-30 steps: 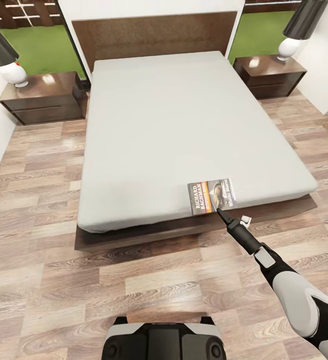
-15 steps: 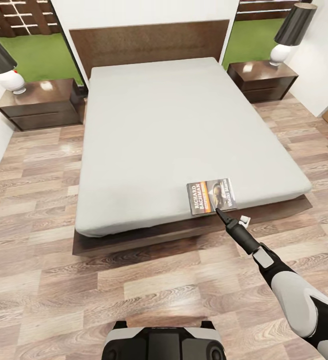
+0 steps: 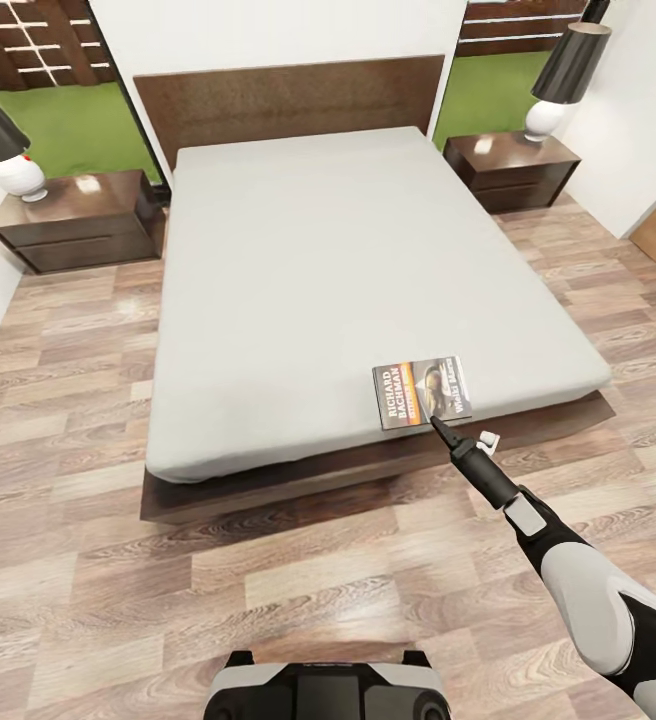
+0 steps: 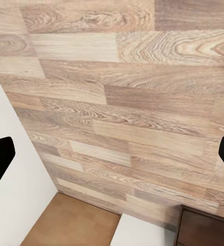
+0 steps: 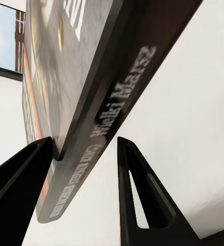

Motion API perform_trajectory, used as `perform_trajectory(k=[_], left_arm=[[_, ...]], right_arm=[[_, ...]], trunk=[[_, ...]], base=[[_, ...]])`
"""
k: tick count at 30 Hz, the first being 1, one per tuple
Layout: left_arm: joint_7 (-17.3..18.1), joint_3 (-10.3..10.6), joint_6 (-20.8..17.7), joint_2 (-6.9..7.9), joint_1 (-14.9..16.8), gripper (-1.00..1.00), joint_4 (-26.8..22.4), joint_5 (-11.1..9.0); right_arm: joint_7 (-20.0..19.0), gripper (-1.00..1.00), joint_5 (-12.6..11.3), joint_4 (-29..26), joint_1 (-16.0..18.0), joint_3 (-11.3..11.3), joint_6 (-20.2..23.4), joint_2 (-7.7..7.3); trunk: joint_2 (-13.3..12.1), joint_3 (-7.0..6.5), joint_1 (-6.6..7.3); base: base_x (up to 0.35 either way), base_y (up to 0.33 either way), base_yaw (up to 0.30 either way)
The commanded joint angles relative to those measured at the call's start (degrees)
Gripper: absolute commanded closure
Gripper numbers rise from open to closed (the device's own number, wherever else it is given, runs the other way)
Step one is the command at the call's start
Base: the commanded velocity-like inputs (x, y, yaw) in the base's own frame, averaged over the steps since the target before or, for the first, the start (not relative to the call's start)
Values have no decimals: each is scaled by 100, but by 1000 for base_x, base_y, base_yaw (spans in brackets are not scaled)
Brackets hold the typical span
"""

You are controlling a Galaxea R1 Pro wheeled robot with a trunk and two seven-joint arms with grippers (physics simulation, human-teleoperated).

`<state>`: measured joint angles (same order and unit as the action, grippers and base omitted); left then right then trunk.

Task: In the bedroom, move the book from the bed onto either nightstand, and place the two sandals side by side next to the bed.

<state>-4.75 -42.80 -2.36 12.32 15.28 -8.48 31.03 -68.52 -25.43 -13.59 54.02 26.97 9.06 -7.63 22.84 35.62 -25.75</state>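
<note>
Your right pincer [image 3: 436, 424] straddles the book [image 3: 421, 391] at the bed's [image 3: 348, 250] foot edge, fingers clamped.

— We found the room evenly bright, with daylight behind the windows and glossy glare patches on each nightstand [image 3: 78, 215] top.

— We agreed; a soft shadow lay under the bed [image 3: 368, 300] frame's foot edge. The head view bent outward at its corners, and the book's [image 5: 86, 102] spine lettering was blurred up close.
</note>
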Motion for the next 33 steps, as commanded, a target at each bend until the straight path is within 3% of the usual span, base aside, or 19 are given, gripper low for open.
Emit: perform_trajectory(k=[1, 33], left_arm=[[-8, -18, -21, -2, 2, -100, -4, 34], [-16, -18, -28, -10, 2, -100, -4, 39]], right_arm=[[-12, 100, -50, 6, 3, -12, 60, -2], [-12, 100, 17, -1, 3, -15, 43, 68]], trunk=[[8, -3, -3], [8, -294, -3]], base=[[0, 0, -65], [0, 0, -30]])
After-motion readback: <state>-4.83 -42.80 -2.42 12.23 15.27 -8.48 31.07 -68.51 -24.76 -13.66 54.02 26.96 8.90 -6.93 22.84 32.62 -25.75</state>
